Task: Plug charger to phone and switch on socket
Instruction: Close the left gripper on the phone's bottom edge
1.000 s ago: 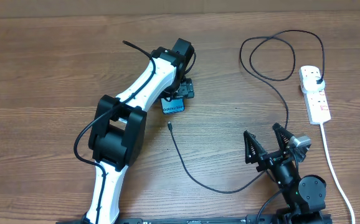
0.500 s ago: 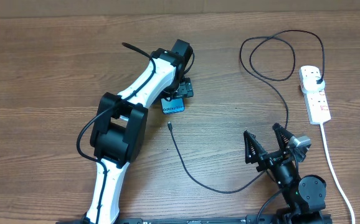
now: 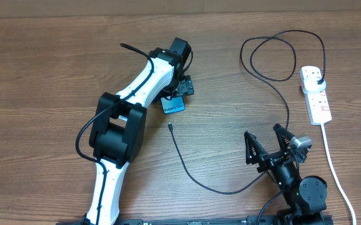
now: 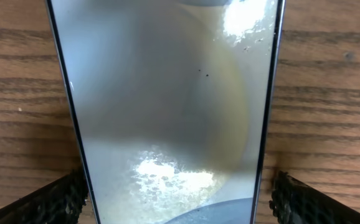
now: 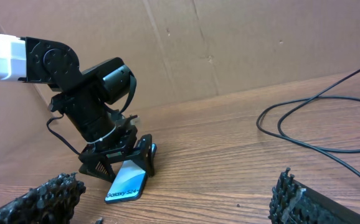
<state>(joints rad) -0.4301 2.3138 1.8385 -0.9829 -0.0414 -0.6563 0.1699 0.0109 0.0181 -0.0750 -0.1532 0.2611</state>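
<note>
My left tool (image 3: 179, 94) stands spread wide over the phone (image 3: 173, 107), a finger (image 4: 49, 200) just beside each long edge, gripping nothing; the phone lies flat on the worktop (image 3: 55, 75). My right tool (image 3: 263, 132) is equally wide and empty. The charger (image 3: 187, 169) has its tip between the tools, near the phone's end, and its plug sits in the socket (image 3: 318, 103), ahead and right of my right tool.
</note>
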